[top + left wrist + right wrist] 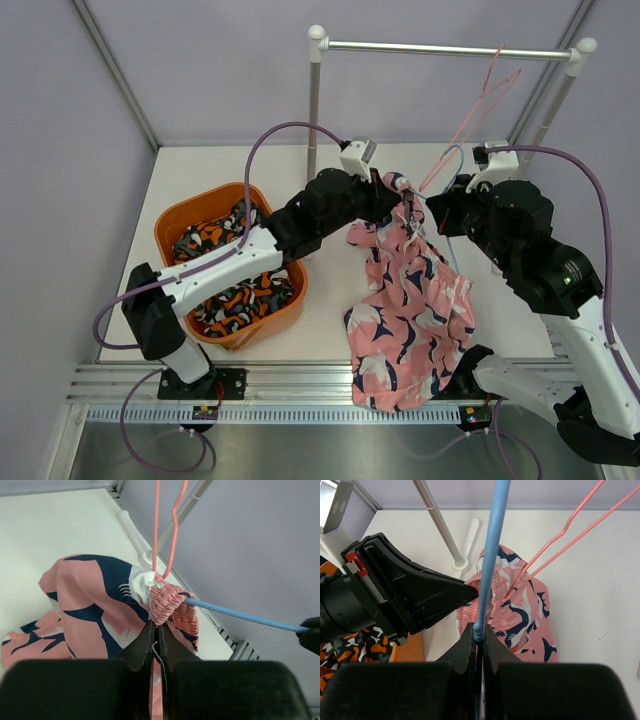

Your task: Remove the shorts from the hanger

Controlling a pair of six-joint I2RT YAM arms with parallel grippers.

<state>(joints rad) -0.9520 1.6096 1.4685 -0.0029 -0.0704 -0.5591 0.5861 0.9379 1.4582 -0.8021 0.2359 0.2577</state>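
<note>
The pink shorts (405,310) with navy and white blotches hang from their bunched waistband (167,602) down onto the table. My left gripper (400,205) (160,627) is shut on that waistband. A blue hanger (492,555) (240,615) runs into the bunched fabric, and my right gripper (437,212) (481,630) is shut on its wire, just right of the left gripper. A pink hanger (480,110) (172,525) hangs from the rail, its end near the waistband. The camouflage shorts (215,240) lie in the orange basket (170,215).
The rail's two posts (314,110) stand on the table behind the shorts. The orange basket sits at the left beside my left arm. The metal rail strip (300,385) runs along the near edge. Grey walls close the sides.
</note>
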